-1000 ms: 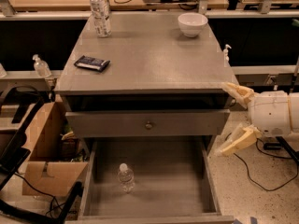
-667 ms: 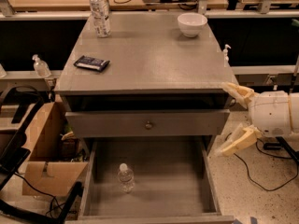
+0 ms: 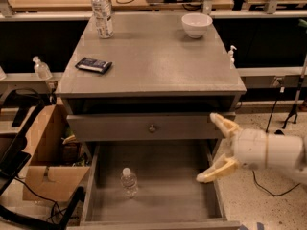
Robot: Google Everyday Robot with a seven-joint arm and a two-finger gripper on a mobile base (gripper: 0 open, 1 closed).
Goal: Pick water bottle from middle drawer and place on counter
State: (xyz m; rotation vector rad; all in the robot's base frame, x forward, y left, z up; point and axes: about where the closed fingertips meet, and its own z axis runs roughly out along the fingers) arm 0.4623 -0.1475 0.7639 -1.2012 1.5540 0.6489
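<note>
The water bottle [image 3: 128,181], small, clear and white-capped, stands upright on the floor of the open middle drawer [image 3: 177,195], left of its centre. The counter [image 3: 153,61] is the grey cabinet top above. My gripper [image 3: 215,147] is at the right, by the drawer's right wall and just below the upper drawer front. Its two cream fingers [image 3: 221,124] are spread wide apart and hold nothing. The bottle lies well to the gripper's left and lower.
On the counter stand a taller labelled bottle [image 3: 102,12] at the back left, a white bowl [image 3: 196,25] at the back right and a dark flat packet [image 3: 93,65] at the left. A cardboard box [image 3: 45,162] sits left of the cabinet. Pump bottles [image 3: 41,68] stand behind.
</note>
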